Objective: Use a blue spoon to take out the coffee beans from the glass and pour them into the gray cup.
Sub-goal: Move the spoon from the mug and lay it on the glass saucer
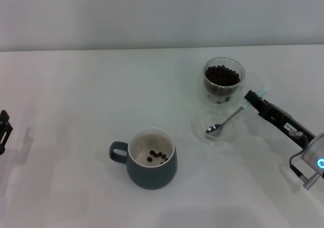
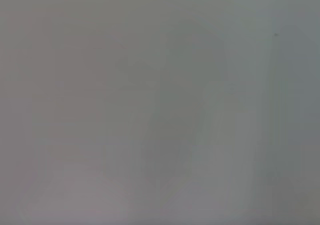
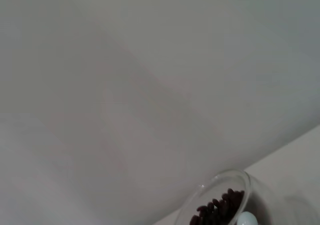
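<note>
Gripping one blue spoon (image 1: 226, 121), right hand (image 1: 247, 102); about seven coffee beans (image 1: 157, 156) in one gray cup (image 1: 150, 158).

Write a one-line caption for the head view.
Right gripper holds the blue spoon over a glass dish, between the bean-filled glass and the gray cup.

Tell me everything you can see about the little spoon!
The blue spoon is small and slim, with a shiny silver metal bowl and stem and a pale blue handle end. Its bowl looks empty and rests in a shallow clear glass dish, just in front of the glass of coffee beans. The stem slants up toward the right claw, which is at the handle end.
</note>
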Robot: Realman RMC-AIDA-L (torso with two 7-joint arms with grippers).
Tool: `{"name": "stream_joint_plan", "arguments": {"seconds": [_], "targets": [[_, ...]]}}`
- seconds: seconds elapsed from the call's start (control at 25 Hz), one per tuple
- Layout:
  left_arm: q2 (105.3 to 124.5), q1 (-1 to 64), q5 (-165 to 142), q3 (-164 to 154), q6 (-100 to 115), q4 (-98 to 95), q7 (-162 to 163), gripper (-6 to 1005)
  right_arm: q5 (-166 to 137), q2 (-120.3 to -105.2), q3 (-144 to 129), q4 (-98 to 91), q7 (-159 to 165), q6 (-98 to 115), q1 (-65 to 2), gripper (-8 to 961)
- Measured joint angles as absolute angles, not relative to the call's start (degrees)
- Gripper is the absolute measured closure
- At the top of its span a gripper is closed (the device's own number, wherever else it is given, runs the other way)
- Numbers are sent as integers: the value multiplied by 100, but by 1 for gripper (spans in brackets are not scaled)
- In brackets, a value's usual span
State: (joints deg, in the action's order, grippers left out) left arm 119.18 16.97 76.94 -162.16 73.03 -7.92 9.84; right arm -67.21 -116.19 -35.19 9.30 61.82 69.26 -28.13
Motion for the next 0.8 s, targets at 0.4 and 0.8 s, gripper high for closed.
{"name": "stream_joint_plan", "arguments": {"seconds": [0.4, 0.8], "targets": [[11918, 1728, 7765, -16216, 7259, -783, 984, 242, -6793, -11619, -3503, 965, 6231, 6798, -2788, 770], [11911, 1768, 7777, -16215, 7251, -750, 985, 243, -6799, -11619, -3495, 944, 6214, 6660, -2768, 715]]}}
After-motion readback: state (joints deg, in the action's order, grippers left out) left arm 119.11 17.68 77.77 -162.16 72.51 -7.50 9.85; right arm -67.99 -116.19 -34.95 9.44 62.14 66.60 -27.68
